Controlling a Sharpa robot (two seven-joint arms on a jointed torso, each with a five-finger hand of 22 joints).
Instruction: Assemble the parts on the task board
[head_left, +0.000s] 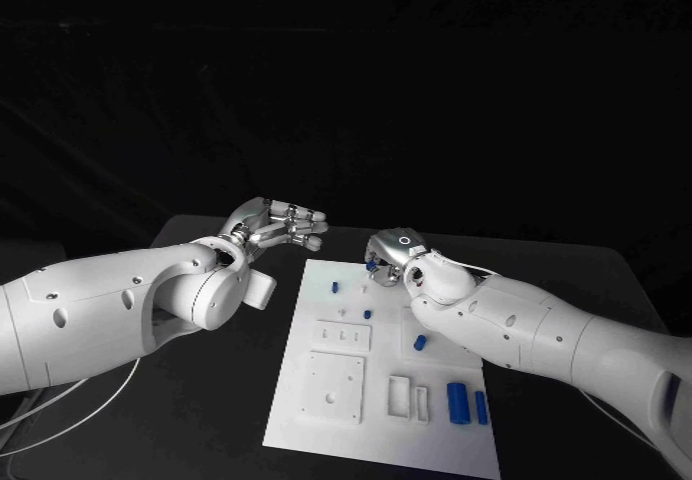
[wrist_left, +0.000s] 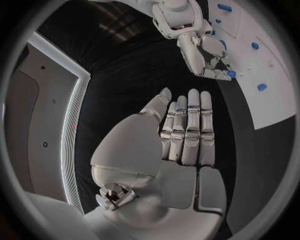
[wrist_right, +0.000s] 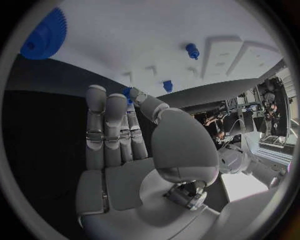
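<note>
The right hand (head_left: 392, 256) sits over the far edge of the board (head_left: 378, 420), pinching a small blue part (wrist_left: 231, 74) at its fingertips, which the left wrist view shows plainly. The left hand (head_left: 277, 226) hovers off the board above the black tabletop (head_left: 231, 400), fingers straight and together, holding nothing. The right wrist view adds a blue gear (wrist_right: 44, 35) lying on the board beyond the fingers (wrist_right: 106, 125).

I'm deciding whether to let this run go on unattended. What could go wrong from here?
1. The right silver hand seems to pinch a small blue part only at its fingertips, at the far edge of the white task board; it could slip onto the black table.
2. That forearm hangs over a small blue piece on the board and might brush it.
</note>
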